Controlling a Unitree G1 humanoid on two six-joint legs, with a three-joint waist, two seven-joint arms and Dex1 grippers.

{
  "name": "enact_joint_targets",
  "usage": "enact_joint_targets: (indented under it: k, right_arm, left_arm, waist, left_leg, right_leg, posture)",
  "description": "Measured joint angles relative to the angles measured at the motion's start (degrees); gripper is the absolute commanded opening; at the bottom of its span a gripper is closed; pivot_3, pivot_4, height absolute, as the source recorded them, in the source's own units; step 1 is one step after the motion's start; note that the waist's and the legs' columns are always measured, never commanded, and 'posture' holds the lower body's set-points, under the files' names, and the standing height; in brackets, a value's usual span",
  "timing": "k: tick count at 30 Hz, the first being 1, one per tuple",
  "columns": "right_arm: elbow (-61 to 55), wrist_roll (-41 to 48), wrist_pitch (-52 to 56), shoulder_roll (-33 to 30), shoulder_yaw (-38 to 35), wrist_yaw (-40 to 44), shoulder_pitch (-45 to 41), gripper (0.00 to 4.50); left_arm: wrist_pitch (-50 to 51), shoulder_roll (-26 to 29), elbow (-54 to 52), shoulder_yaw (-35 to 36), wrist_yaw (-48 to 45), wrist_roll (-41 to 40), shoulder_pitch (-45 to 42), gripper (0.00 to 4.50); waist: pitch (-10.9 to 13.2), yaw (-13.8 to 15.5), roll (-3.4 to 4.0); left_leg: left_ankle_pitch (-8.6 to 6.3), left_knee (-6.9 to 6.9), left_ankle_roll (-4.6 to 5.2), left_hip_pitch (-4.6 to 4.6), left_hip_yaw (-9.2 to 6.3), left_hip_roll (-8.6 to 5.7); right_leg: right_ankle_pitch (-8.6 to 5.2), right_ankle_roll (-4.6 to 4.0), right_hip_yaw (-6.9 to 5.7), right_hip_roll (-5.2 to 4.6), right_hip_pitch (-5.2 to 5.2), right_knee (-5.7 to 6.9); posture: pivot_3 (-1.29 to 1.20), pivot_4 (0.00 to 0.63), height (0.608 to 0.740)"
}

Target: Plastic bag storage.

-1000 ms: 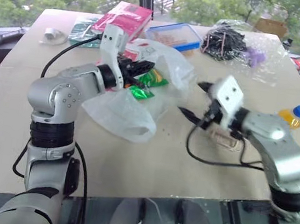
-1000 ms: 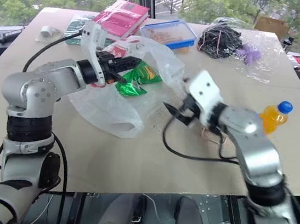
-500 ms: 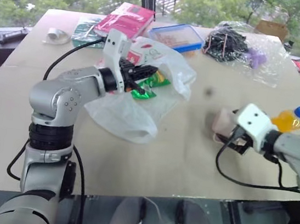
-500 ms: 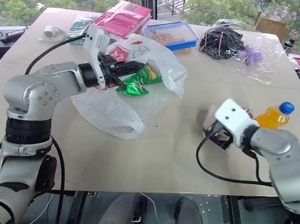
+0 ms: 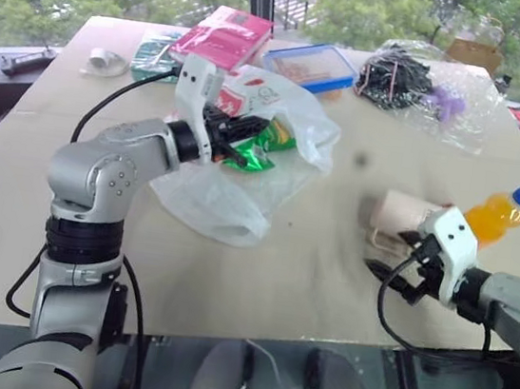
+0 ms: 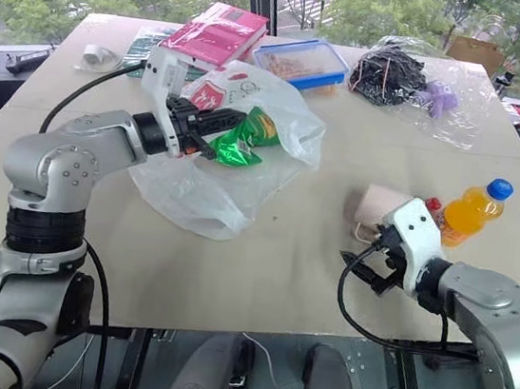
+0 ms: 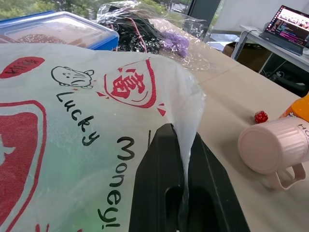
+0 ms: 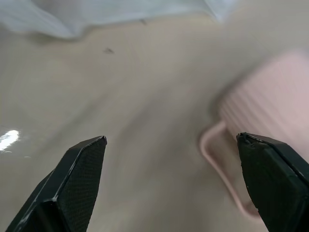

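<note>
While my left gripper [image 7: 183, 193] pinched the plastic bag [image 6: 247, 145] mouth above the table [image 6: 269, 272], tearing was the risk.
My right gripper [image 8: 174, 188] hung spread and empty beside the pink mug [image 6: 378, 210] — a careless reach could knock it, or snag thin film.

You see a beige table [image 6: 259, 271] set before a window. At its far edge lie a pink box [image 6: 216, 33], a blue-rimmed container [image 6: 301, 61] and a clear bag of black cables [image 6: 391, 76]. The plastic bag [image 6: 208, 188] rests partly on the left-centre surface. Toward the right lie a pink mug [image 6: 381, 210] on its side and, just beyond it, an orange bottle [image 6: 469, 208].
</note>
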Motion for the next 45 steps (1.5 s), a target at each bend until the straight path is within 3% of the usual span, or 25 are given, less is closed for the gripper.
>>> enact_joint_targets:
  k: [7, 9, 10, 15, 17, 25, 34, 38, 45]
  right_arm:
    - [9.0, -4.3, -5.5, -0.1, 7.2, -3.7, -1.0, 4.49]
    - [12.8, -6.4, -8.7, -0.2, 10.1, -4.1, -2.0, 3.49]
    - [13.4, -6.9, -9.3, -0.2, 10.5, -4.2, -2.0, 3.33]
    - [17.6, -14.1, -21.6, -6.8, 17.6, -1.6, -3.0, 0.63]
    - [18.9, -16.8, -25.5, -8.3, 19.5, -0.7, -3.7, 0.04]
    - [21.4, -22.3, -37.6, -9.8, 22.5, 4.7, -6.9, 0.04]
    - [13.9, -12.6, -33.6, 0.6, 23.9, 11.9, -21.7, 0.04]
    - [19.5, -12.5, -33.3, 6.5, 30.8, 15.0, -28.1, 0.04]
    - [42.1, -19.7, -44.3, 15.4, 37.6, 16.6, -36.1, 0.04]
  left_arm:
    - [-0.3, -0.1, 0.3, -0.1, 0.0, 0.1, -0.1, 0.0]
    - [-0.4, -0.2, 0.3, -0.1, 0.0, 0.1, -0.2, 0.0]
    - [-0.4, -0.2, 0.3, -0.1, 0.0, 0.1, -0.2, 0.0]
    - [-0.4, -0.2, 0.2, 0.0, 0.5, 0.1, -0.2, 0.0]
    - [-0.4, -0.1, 0.2, 0.0, 0.5, 0.1, -0.2, 0.0]
    - [-0.3, -0.2, 0.3, 0.0, 0.7, -0.1, -0.6, 0.0]
    - [1.7, -0.5, 2.2, 0.5, 1.1, -1.3, -3.3, 0.0]
    - [3.4, -0.2, 2.3, 2.0, 1.1, -3.0, -4.4, 0.0]
    - [10.5, 2.5, -1.4, 4.8, -0.6, -10.6, -5.2, 0.0]
  waist:
    - [0.0, 0.0, 0.0]
    - [0.0, 0.0, 0.0]
    - [0.0, 0.0, 0.0]
    - [0.0, 0.0, 0.0]
    - [0.0, 0.0, 0.0]
    - [0.0, -0.2, -0.03]
    - [0.0, -0.4, -0.04]
    - [0.0, -0.7, -0.03]
    - [0.0, -1.3, -0.02]
  left_leg:
    - [0.01, 0.0, -0.01, 0.0, 0.02, -0.04]
    - [0.01, 0.0, -0.01, 0.0, 0.01, -0.05]
    - [0.01, 0.0, -0.01, 0.0, 0.01, -0.05]
    - [0.0, 0.01, 0.0, 0.0, 0.03, -0.06]
    - [0.0, 0.02, 0.0, 0.01, 0.03, -0.06]
    - [0.01, 0.02, -0.02, 0.01, 0.03, -0.04]
    - [0.01, 0.03, -0.02, -0.01, -0.07, 0.0]
    - [0.02, 0.04, -0.02, -0.01, -0.04, -0.02]
    - [0.02, 0.0, -0.04, 0.0, -0.05, -0.03]
  right_leg:
    - [0.0, 0.01, 0.01, 0.0, 0.0, -0.01]
    - [0.0, 0.01, 0.0, 0.01, 0.0, -0.01]
    - [0.0, 0.01, 0.0, 0.01, 0.0, -0.01]
    - [-0.01, 0.02, 0.01, 0.01, 0.01, -0.03]
    - [-0.01, 0.02, 0.01, 0.02, 0.01, -0.02]
    - [0.0, 0.02, 0.01, 0.03, 0.01, -0.02]
    - [0.0, 0.02, -0.07, 0.02, 0.02, -0.02]
    - [0.01, 0.01, -0.05, 0.02, 0.01, 0.0]
    - [0.01, 0.01, -0.05, 0.03, -0.02, 0.04]
  posture:
    - [0.0, 0.15, 0.74]
    - [0.0, 0.15, 0.74]
    - [0.0, 0.15, 0.74]
    - [0.0, 0.15, 0.74]
    - [0.0, 0.15, 0.74]
    - [0.0, 0.15, 0.74]
    - [0.0, 0.15, 0.74]
    - [0.0, 0.15, 0.74]
    - [0.0, 0.15, 0.74]
